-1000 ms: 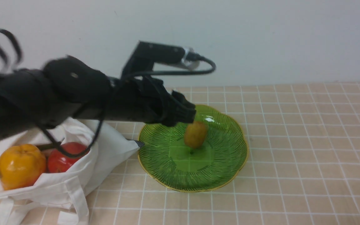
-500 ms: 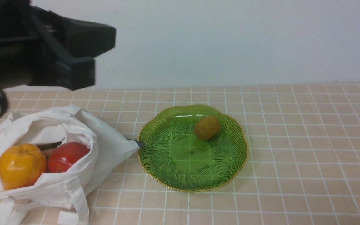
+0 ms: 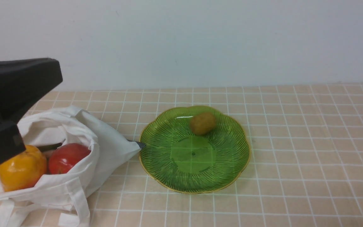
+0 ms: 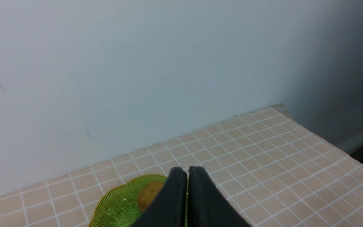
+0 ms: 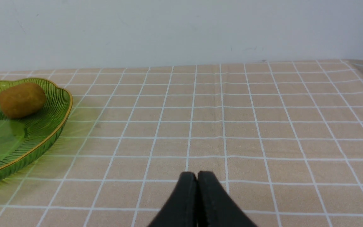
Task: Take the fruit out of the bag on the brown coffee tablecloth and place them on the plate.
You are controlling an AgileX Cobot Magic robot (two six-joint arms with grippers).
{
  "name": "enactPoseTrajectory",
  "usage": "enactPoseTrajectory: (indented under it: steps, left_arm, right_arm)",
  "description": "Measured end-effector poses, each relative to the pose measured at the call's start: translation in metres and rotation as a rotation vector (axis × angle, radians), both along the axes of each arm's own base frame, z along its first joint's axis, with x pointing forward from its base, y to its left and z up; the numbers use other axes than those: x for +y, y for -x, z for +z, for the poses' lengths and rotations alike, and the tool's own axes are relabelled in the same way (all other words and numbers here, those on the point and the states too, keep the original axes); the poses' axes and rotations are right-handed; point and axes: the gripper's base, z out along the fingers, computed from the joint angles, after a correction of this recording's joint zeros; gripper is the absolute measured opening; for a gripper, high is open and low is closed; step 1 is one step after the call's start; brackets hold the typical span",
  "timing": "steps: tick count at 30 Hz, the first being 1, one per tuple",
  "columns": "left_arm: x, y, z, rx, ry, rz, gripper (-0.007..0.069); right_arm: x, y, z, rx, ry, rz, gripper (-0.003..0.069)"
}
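the small brownish oval fruit (image 3: 203,123) lies in the green plate (image 3: 181,167), on the ribbed slope near its far rim. the plate sits on the tan checked tablecloth (image 3: 295,142), its left edge just beside the white bag (image 3: 106,148). in the bag's open mouth the orange-yellow fruit (image 3: 20,171) and the red fruit (image 3: 66,157) lie touching. the left arm (image 3: 14,91) hangs over the bag's left side. the left gripper (image 4: 186,171) has its fingers pressed together on nothing. the right gripper (image 5: 197,175) is likewise closed and empty, low over bare cloth to the plate's right.
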Motion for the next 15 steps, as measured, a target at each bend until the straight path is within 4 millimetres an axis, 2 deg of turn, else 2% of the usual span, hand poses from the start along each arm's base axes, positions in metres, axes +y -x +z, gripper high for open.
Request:
enactPoseTrajectory:
  steps: [11,15]
  left_arm:
    - [0.006,0.002,-0.005,-0.054,-0.155,0.025,-0.0008]
    - [0.015,0.011,-0.023,-0.072,-0.185,0.07,-0.0008]
  right_arm:
    - [0.0,0.0,0.0,0.0,0.0,0.0,-0.0014]
    - [0.0,0.0,0.0,0.0,0.0,0.0,-0.0014]
